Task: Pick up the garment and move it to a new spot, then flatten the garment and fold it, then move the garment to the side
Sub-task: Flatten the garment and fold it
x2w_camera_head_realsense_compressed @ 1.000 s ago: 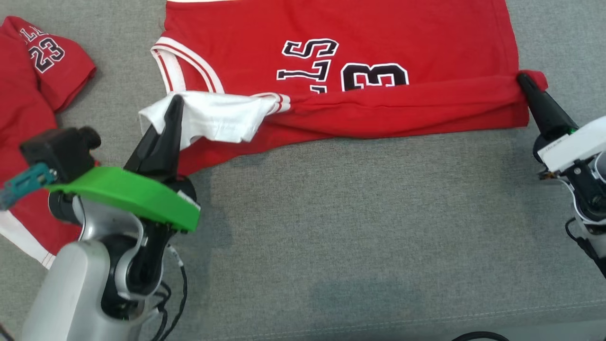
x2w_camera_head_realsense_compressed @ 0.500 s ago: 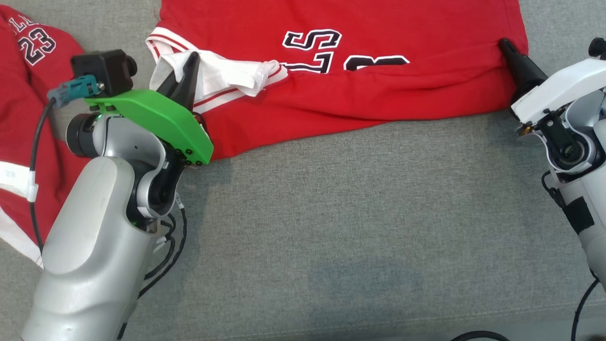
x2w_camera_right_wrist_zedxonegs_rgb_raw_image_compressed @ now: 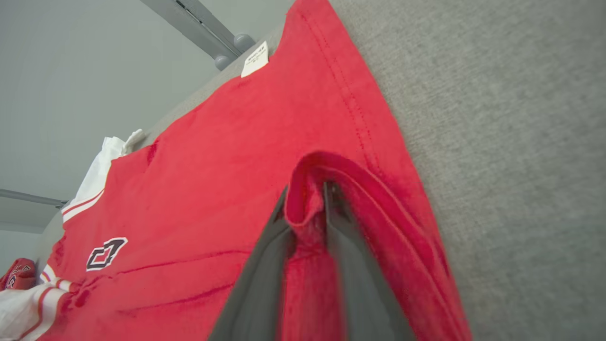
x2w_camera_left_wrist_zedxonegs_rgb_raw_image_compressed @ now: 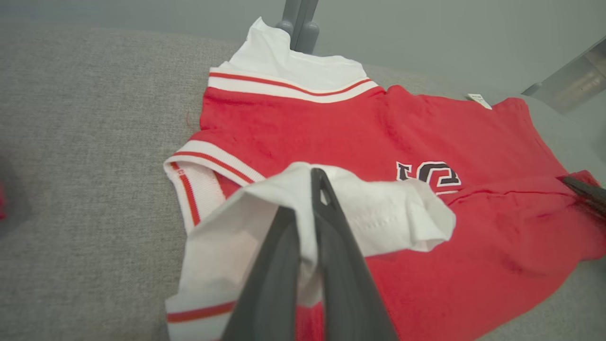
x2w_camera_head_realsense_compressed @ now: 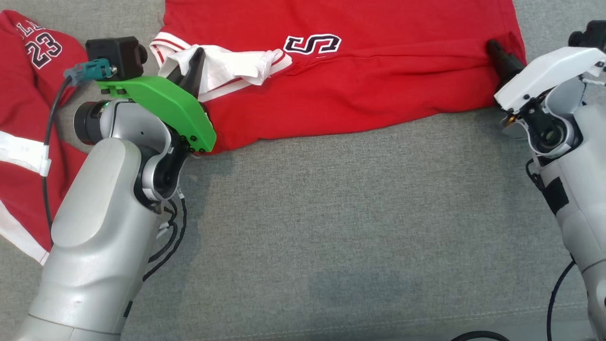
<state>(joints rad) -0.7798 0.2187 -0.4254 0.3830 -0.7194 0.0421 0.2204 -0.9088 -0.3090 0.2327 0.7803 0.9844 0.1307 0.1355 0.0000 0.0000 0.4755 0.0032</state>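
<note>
Both arms have carried the near edge of the red jersey [x2w_camera_head_realsense_compressed: 360, 94] farther away, folding it over the black number beside the "S". At the left, the left gripper [x2w_camera_head_realsense_compressed: 195, 59] pinches the white sleeve [x2w_camera_head_realsense_compressed: 232, 68]; at the right, the right gripper [x2w_camera_head_realsense_compressed: 496, 47] is clamped on the red hem corner. Beneath lies the grey cushion [x2w_camera_head_realsense_compressed: 331, 237], with a second jersey [x2w_camera_head_realsense_compressed: 23, 118] at far left
</note>
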